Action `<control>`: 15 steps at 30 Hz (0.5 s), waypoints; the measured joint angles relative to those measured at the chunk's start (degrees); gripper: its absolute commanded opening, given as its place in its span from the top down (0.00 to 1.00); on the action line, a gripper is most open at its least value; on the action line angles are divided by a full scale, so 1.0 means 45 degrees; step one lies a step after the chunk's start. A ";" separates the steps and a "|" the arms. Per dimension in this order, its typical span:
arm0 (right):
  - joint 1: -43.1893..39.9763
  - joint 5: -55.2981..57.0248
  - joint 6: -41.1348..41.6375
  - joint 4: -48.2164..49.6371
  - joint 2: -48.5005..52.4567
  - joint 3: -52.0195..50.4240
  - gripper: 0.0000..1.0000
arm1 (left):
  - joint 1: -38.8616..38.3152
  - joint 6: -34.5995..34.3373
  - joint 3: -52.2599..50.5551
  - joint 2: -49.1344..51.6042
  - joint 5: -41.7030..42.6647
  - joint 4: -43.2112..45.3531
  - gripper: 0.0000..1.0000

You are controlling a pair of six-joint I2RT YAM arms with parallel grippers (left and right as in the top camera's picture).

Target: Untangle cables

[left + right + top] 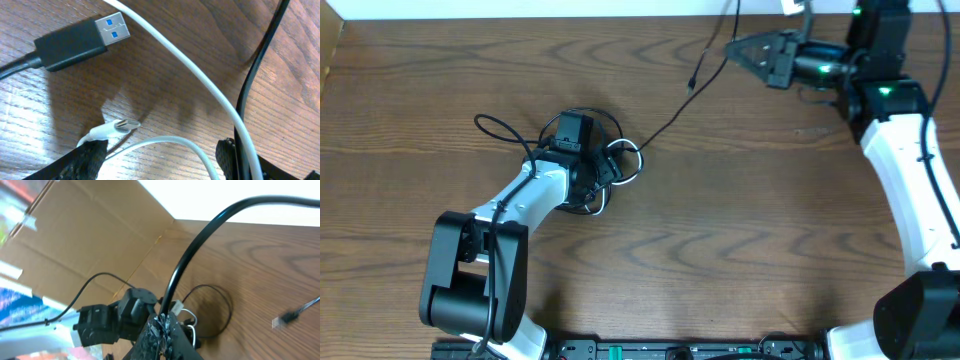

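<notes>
- Gaping wide in the left wrist view, the left tool (159, 150) straddles the white cable (192, 71), whose small plug (125, 125) lies just beside it. The black cable (17, 67) ends in a USB plug (75, 42) farther off.
- Overhead, the black cable leads from the left tool across the desk (770, 230) to the right tool (738, 47), well apart.
- In the right wrist view, the right tool pinches the black cable.
</notes>
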 measured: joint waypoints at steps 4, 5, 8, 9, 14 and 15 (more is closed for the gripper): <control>-0.0520 0.0024 0.0092 -0.0593 0.0000 0.0005 0.99 | 0.0034 0.0063 -0.0024 0.0019 -0.0209 -0.0131 0.91; -0.0573 0.0053 0.0107 -0.0782 0.0000 0.0010 0.99 | 0.0063 0.0223 -0.0073 0.0068 -0.0189 -0.0131 0.92; -0.0544 0.0204 0.0112 -0.1277 0.0000 0.0010 0.99 | 0.0107 0.0811 -0.0194 0.0102 0.0146 0.0063 0.92; -0.0481 0.0277 0.0097 -0.1394 0.0000 0.0010 0.99 | 0.0112 0.0991 -0.0223 0.0097 0.0330 0.0165 0.93; 0.0170 0.0884 -0.0369 -0.2293 -0.0005 0.0019 0.99 | 0.0107 0.1627 -0.0272 -0.0092 0.1287 0.0554 0.93; 0.0369 0.1132 -0.0500 -0.2579 -0.0005 0.0019 0.96 | 0.0107 0.1719 -0.0282 -0.0233 0.1423 0.0559 0.93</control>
